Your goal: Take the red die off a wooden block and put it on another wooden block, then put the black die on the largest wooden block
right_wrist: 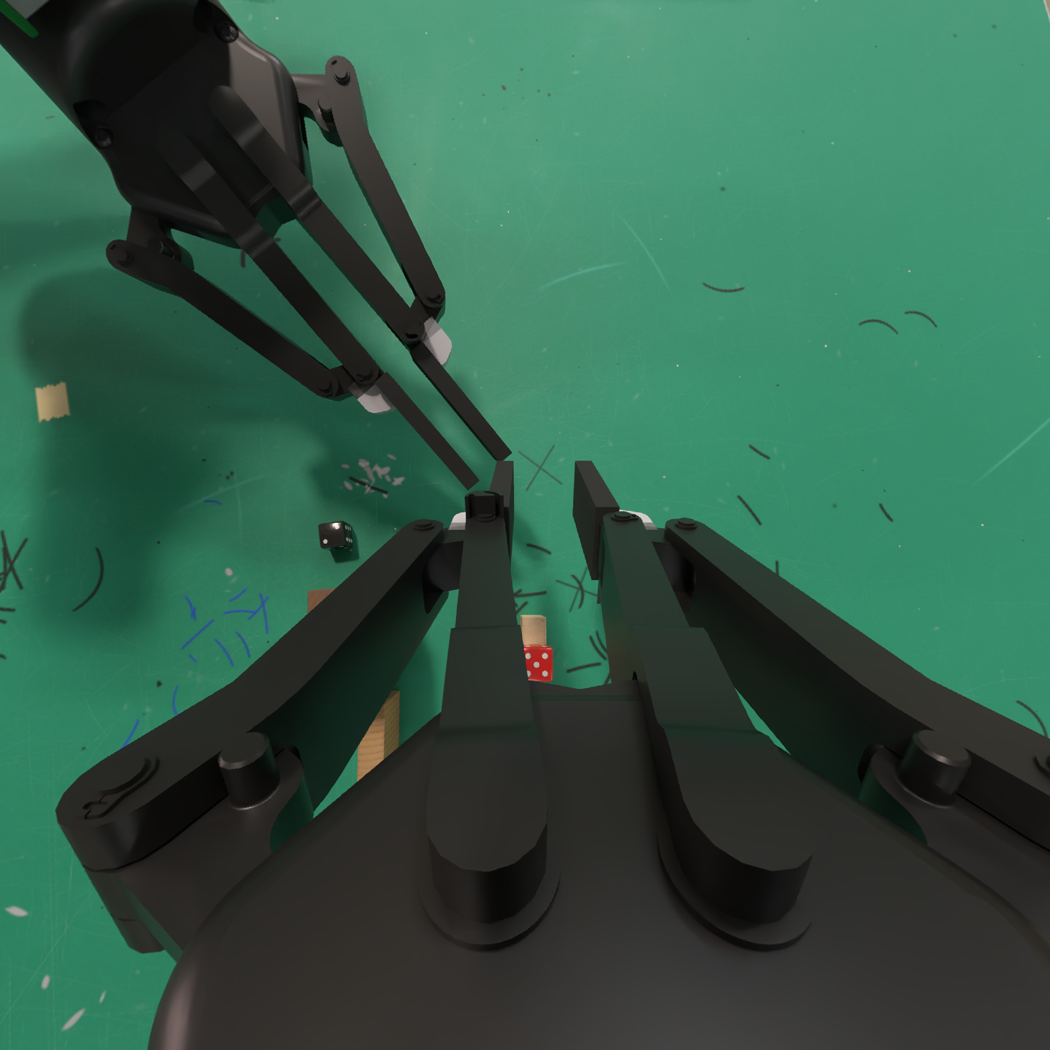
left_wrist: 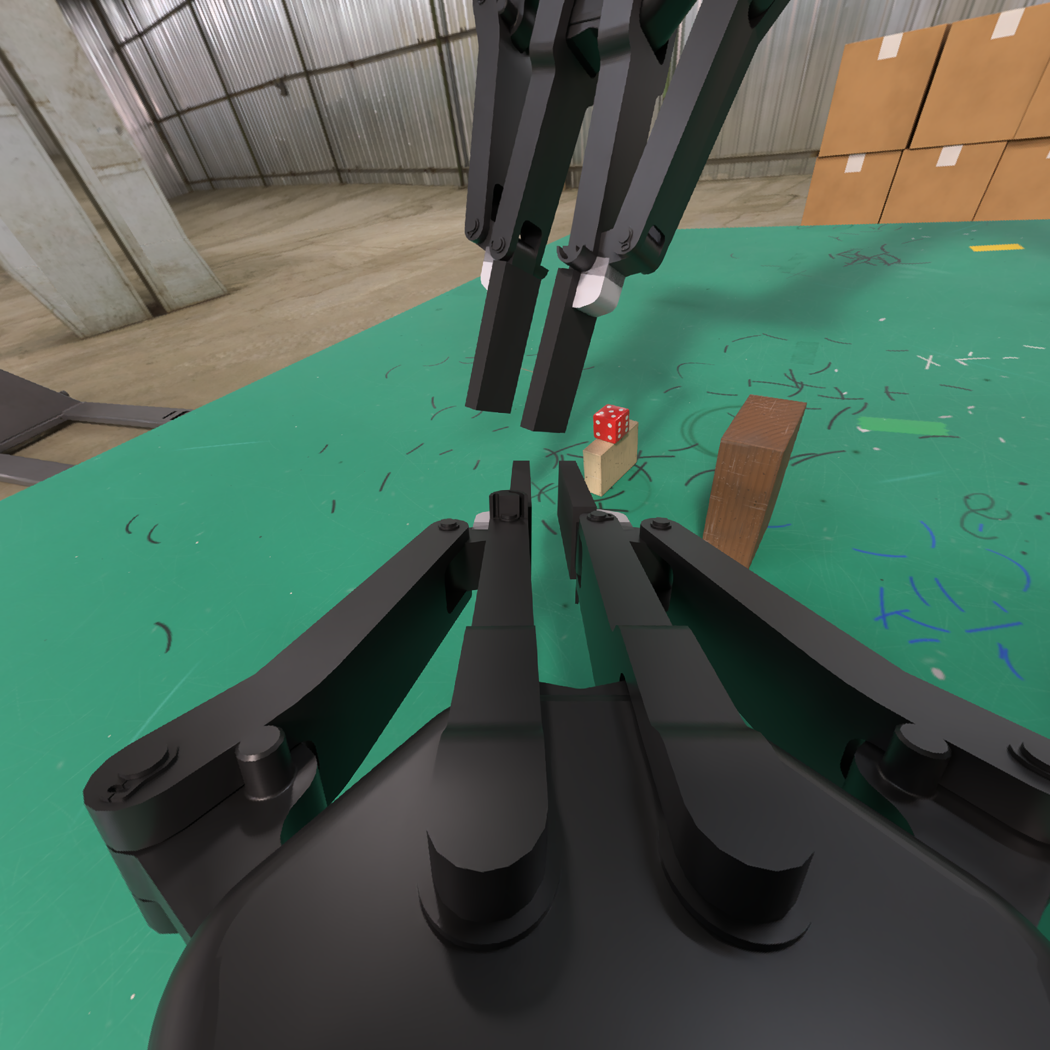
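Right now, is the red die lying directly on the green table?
No, the red die sits on top of a small pale wooden block, which itself stands on the green table.

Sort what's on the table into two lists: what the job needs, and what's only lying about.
For the job:
red die, on the pale wooden block
dark brown wooden block
light wooden block, partly hidden
black die, on the mat

Lying about:
beige tape scrap
yellow tape strip
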Robot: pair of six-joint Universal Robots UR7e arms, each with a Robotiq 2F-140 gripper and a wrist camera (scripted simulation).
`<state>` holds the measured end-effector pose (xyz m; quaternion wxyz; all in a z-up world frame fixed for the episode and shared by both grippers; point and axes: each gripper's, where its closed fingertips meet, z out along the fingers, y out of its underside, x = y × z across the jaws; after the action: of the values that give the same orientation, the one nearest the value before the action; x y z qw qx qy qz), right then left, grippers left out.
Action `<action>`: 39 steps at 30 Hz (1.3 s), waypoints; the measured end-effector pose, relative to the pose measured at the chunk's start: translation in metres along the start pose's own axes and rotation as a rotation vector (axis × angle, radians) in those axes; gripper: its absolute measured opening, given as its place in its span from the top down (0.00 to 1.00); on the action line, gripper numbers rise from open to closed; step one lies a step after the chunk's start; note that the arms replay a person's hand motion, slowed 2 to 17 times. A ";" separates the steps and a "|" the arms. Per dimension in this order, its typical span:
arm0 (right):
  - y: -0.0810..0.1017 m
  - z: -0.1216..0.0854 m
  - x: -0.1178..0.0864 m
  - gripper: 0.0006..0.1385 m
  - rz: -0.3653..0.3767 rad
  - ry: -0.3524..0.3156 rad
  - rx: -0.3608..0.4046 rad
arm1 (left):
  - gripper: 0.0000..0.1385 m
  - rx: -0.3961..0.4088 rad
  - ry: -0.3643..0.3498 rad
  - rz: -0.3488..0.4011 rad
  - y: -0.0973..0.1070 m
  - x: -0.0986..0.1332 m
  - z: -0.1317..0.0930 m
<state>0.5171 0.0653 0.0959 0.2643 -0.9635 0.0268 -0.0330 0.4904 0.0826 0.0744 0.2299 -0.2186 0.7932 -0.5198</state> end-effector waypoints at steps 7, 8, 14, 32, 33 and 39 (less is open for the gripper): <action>0.000 0.001 0.000 0.77 0.004 -0.009 -0.002 | 0.90 -0.001 0.001 0.001 0.000 0.000 0.000; 0.000 0.001 0.000 0.77 0.005 -0.011 -0.002 | 0.90 -0.001 0.001 0.002 0.000 0.000 0.000; 0.001 0.002 0.000 0.77 0.010 -0.015 -0.009 | 0.90 0.000 0.000 0.001 0.000 0.000 0.000; 0.003 0.001 0.000 0.72 0.008 -0.029 -0.004 | 0.90 0.005 -0.002 -0.004 -0.001 -0.001 -0.001; 0.002 0.000 0.000 0.72 0.010 -0.029 0.001 | 0.90 0.006 -0.001 -0.005 -0.001 -0.001 -0.001; -0.001 -0.015 0.001 0.70 0.027 -0.019 0.062 | 0.90 0.018 0.006 -0.023 -0.002 -0.001 -0.002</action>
<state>0.5170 0.0584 0.1093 0.2946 -0.9547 0.0361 -0.0214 0.4908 0.0839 0.0769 0.2238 -0.2241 0.7867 -0.5299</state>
